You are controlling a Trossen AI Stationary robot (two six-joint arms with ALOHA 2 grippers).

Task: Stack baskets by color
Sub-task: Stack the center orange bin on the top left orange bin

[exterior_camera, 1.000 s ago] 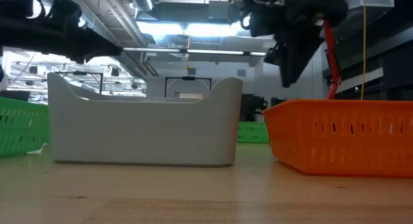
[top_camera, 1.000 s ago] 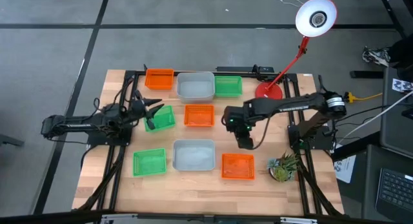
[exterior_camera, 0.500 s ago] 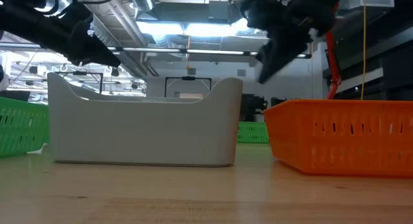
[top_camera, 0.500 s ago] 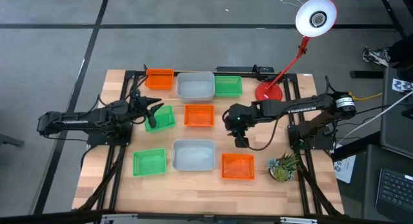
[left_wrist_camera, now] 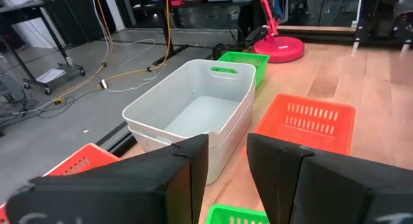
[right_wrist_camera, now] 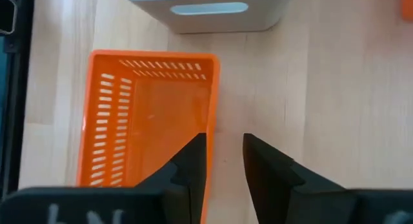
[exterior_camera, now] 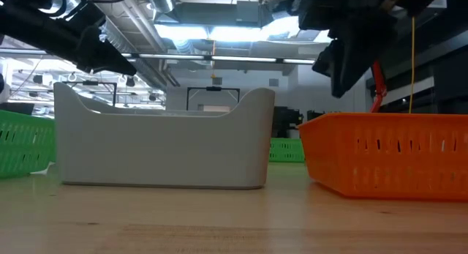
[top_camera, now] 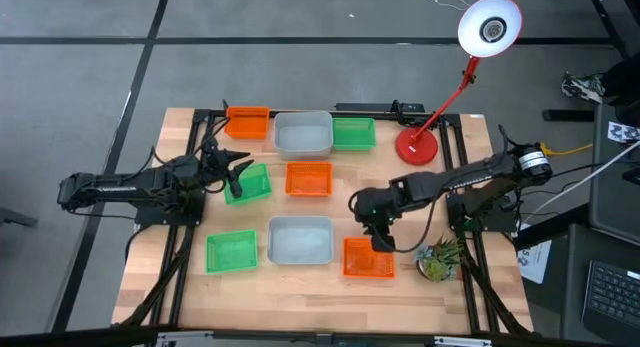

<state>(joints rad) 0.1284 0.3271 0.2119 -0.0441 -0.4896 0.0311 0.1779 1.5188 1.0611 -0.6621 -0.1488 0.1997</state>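
Note:
My right gripper (right_wrist_camera: pixel 222 166) hangs open above the near-right orange basket (top_camera: pixel 368 259). One finger stands over its inside and one outside its far long wall (right_wrist_camera: pixel 213 95), clear of it in the low view (exterior_camera: pixel 342 67). My left gripper (top_camera: pixel 240 172) hovers open and nearly level over the far left part of a skewed green basket (top_camera: pixel 250 184). The other baskets rest bottom-down on the table: orange (top_camera: pixel 247 121), grey-white (top_camera: pixel 303 134) and green (top_camera: pixel 353 133) along the far edge, orange (top_camera: pixel 308 179) in the middle, green (top_camera: pixel 231 251) and grey-white (top_camera: pixel 300 240) near the front.
A red desk lamp stands with its base (top_camera: pixel 417 147) at the far right and its head (top_camera: pixel 490 27) beyond the table. A small potted plant (top_camera: pixel 440 258) sits just right of the near orange basket. Bare wood lies along the near edge (top_camera: pixel 300 297).
My right gripper has swung from the table's middle toward the near edge and somewhat down, and now stands over the far wall of the near-right orange basket. My left gripper has tipped a little down from level above the skewed green basket. No basket has moved.

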